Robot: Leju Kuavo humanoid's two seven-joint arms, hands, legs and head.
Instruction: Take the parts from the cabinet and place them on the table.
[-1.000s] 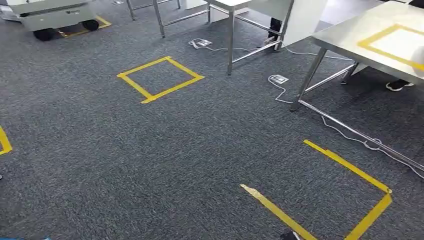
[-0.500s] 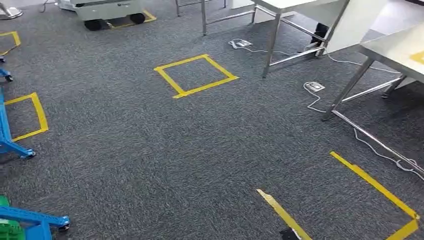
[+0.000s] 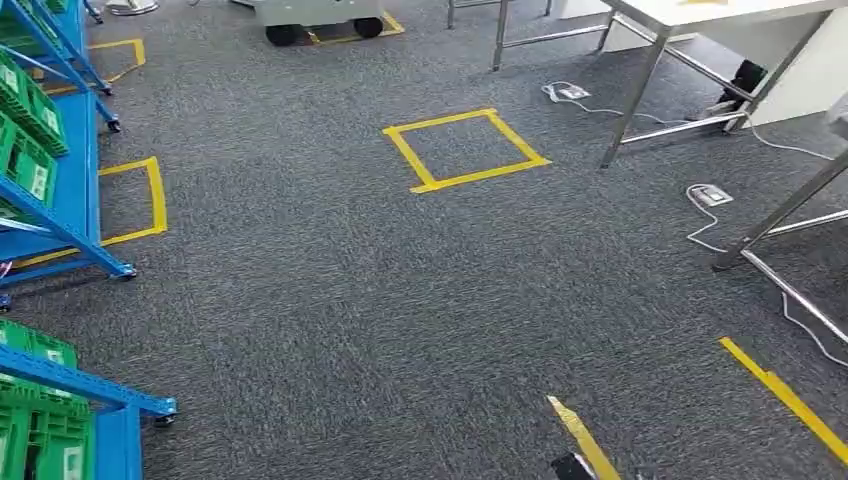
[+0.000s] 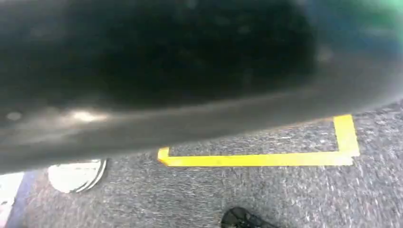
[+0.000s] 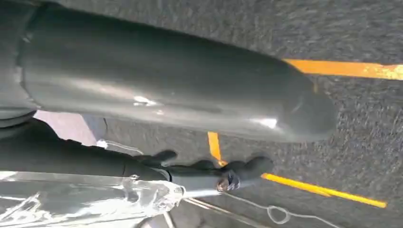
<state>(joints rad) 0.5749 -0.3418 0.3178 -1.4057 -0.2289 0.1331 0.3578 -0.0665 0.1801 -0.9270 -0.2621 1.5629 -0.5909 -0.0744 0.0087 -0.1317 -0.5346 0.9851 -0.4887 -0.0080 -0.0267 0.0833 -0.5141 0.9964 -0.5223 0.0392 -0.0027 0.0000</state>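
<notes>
Parts: presumably inside the green bins (image 3: 30, 165) on the blue cabinet (image 3: 75, 190) at the left edge of the head view; individual parts not distinguishable. More green bins on a lower shelf at the bottom left corner. Destination table (image 3: 700, 12) at the upper right, well apart from the cabinet, with open carpet (image 3: 330, 320) between.

Right hand (image 5: 180, 95): thick grey thumb across the right wrist view, dark fingers (image 5: 237, 171) reaching past it, crinkled clear plastic (image 5: 85, 199) just beside them. Cannot tell whether closed on the plastic or merely lying next to it. Left hand: state cannot be told; left wrist view blurred by a dark shape (image 4: 142, 71) close to the lens.

Step in hand, as judged: approach to the cabinet, nothing yet placed.

Procedure:
- Square up to the cabinet before reaching.
- Use the yellow tape square (image 3: 130, 205) beside the cabinet foot as the probable standing mark.
- Keep feet off the caster (image 3: 128, 271) and the blue base rails.
- Stay clear of the white cable (image 3: 700, 225) and floor socket (image 3: 708, 194) near the table legs.
- Keep both arms low and close while walking; raise only once stationary.

Further out: a second tape square (image 3: 465, 150) mid-floor and a wheeled unit (image 3: 320, 15) at the far edge.

Writing: white labels (image 3: 40, 180) on the bin fronts, too small to read. No brand legible.
</notes>
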